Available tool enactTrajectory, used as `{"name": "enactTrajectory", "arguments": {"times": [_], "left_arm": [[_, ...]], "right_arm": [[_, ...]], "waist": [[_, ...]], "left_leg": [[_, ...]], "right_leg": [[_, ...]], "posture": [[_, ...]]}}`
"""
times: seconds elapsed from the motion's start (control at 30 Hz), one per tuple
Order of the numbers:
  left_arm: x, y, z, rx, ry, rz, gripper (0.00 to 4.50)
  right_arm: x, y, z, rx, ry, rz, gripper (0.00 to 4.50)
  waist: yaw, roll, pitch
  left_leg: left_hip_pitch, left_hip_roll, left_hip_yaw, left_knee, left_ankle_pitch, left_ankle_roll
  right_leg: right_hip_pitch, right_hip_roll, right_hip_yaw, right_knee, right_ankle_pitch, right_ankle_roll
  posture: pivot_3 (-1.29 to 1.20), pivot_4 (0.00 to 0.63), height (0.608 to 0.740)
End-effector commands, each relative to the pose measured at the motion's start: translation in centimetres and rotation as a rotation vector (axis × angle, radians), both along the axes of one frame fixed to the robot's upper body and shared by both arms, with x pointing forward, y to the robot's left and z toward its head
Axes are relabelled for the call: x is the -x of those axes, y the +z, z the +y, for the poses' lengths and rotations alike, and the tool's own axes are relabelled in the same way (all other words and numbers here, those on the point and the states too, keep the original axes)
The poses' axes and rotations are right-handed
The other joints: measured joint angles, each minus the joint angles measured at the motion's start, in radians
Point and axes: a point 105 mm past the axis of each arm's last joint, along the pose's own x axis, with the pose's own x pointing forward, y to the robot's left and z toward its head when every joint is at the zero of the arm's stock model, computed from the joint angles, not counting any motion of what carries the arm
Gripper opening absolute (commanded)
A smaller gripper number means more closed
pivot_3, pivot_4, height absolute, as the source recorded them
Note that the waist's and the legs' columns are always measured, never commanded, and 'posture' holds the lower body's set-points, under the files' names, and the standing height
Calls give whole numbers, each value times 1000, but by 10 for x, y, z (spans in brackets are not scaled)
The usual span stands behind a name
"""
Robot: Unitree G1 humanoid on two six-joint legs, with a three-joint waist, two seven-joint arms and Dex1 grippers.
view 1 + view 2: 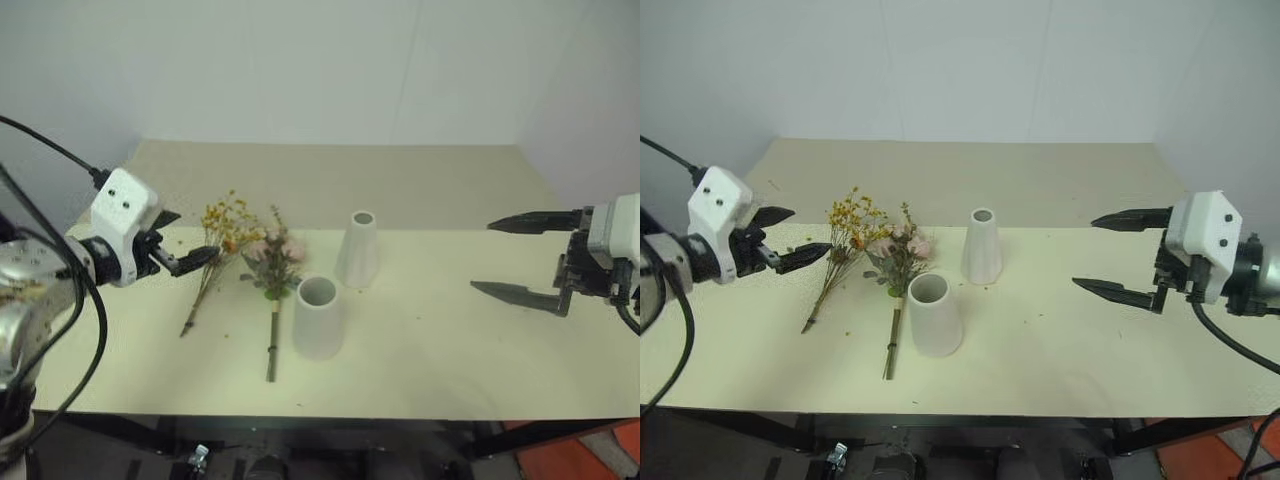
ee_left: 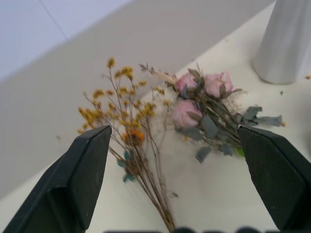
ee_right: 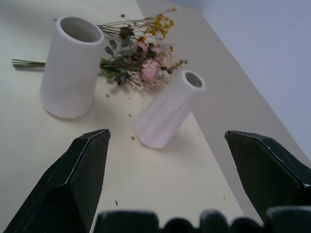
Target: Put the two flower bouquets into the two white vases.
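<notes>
Starting out: both bouquets, yellow spray (image 1: 222, 240) and roses (image 1: 274, 262), lie mid-frame beside empty vases (image 1: 319, 318) (image 1: 358, 250); left gripper (image 1: 190, 240) and right gripper (image 1: 515, 258) both spread, holding nothing.

This looks like a robot test lab or staging room, not a home. A plain cream table (image 1: 1060, 370) stands against bare white walls (image 1: 940, 60), with a beige ledge (image 1: 970, 175) just behind the table. Black cables (image 1: 60, 330) loop at the table's left end, and a dark metal frame (image 1: 940, 430) runs beneath the table.
</notes>
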Motion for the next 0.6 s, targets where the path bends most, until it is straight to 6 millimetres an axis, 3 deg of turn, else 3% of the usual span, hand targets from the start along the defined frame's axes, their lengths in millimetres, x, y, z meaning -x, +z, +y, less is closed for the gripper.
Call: {"name": "enactTrajectory", "arguments": {"times": [0.03,0.17,0.4,0.6], "left_arm": [[-12,-7,11,-22,140,148,4500],[-25,-18,26,16,327,311,4500],[-36,-26,35,72,374,430,4500],[-52,-37,40,92,430,518,4500]], "right_arm": [[-1,6,15,13,42,-32,4441],[-7,7,26,34,84,-46,4441],[-9,26,45,33,180,-119,4441],[-15,19,45,46,182,-112,4441]], "waist": [[0,0,0],[-8,0,0],[-9,0,0],[1,0,0]], "left_leg": [[0,0,0,0,0,0],[-2,0,0,0,0,0],[-14,0,-1,-1,2,-3],[-15,-1,-1,-1,4,-7]], "right_leg": [[0,0,0,0,0,0],[-2,0,0,0,0,1],[-18,1,1,4,0,0],[-18,0,0,4,1,1]], "posture": [[0,150,740],[0,150,740],[0,150,740],[0,150,740]]}}
